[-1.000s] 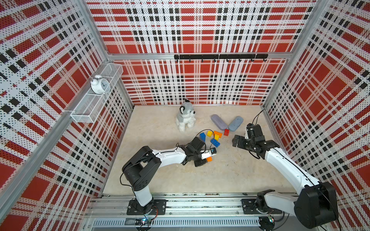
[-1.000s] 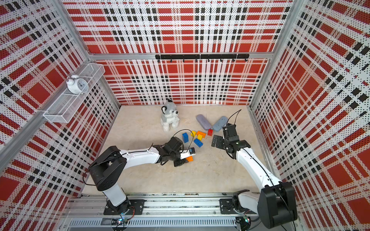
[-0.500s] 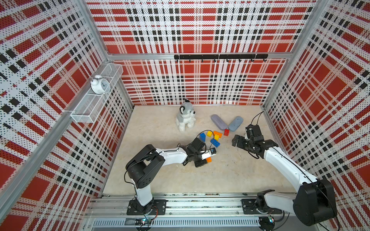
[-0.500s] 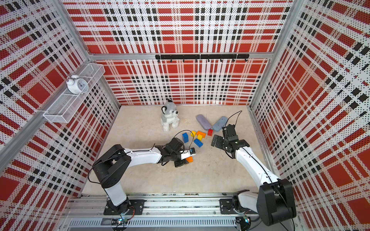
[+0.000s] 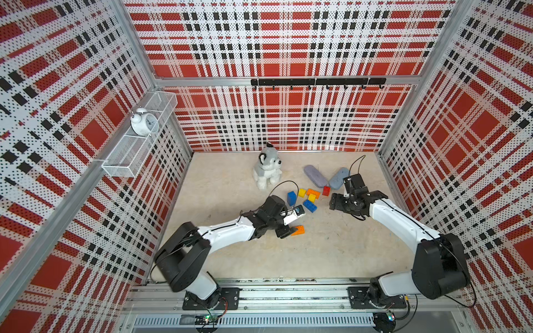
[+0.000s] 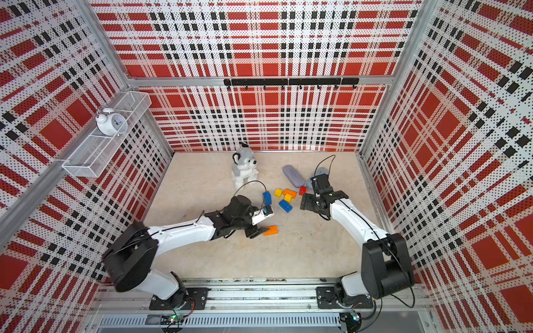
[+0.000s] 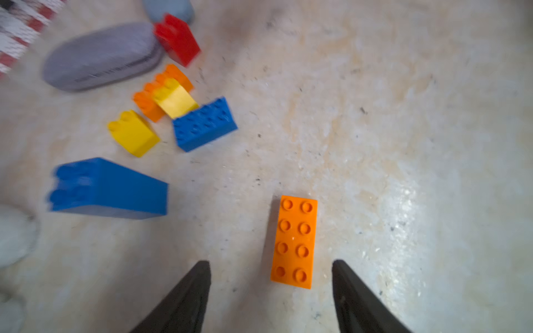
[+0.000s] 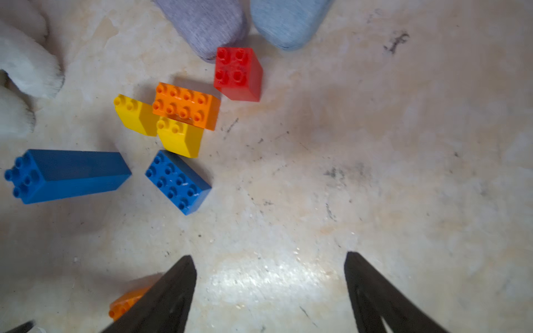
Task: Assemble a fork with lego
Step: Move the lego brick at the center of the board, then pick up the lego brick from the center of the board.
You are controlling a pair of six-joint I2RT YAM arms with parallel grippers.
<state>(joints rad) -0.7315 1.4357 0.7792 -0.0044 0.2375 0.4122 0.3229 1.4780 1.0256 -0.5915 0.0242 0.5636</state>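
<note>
Your left arm (image 5: 227,230) lies low and stretched out from the near rail toward the middle of the worktop (image 5: 331,253), wrist level. Your right arm (image 5: 398,216) rises from its base, bends at the elbow and turns its wrist inward toward the bricks. The left tool (image 7: 269,265) is released, its jaws spread wide. The near end of the flat orange brick (image 7: 294,242) lies studs-up between the fingertips with a gap on each side, so nothing is gripped. The right tool (image 8: 269,258) is also spread wide and empty, with only bare worktop between its jaws, and the cluster sits ahead of it. The lego (image 5: 308,196) counts seven separate pieces, most of them grouped between your two tools, toward the back. There are two blue, a tall one (image 8: 69,174) and a two-by-four (image 8: 177,181). There are two orange, the flat one at your left tool and a thick one (image 8: 186,105). There are two yellow (image 8: 135,115) (image 8: 178,138), one a little apart and one against the thick orange one, though you cannot tell whether they are pressed together. The one red brick (image 8: 238,73) is just beside the two oblong cases (image 8: 207,23) (image 8: 285,20). One plush dog (image 5: 266,167) sits farther back, and one alarm clock (image 5: 142,124) stands in the wire shelf (image 5: 127,155) on the left wall.
</note>
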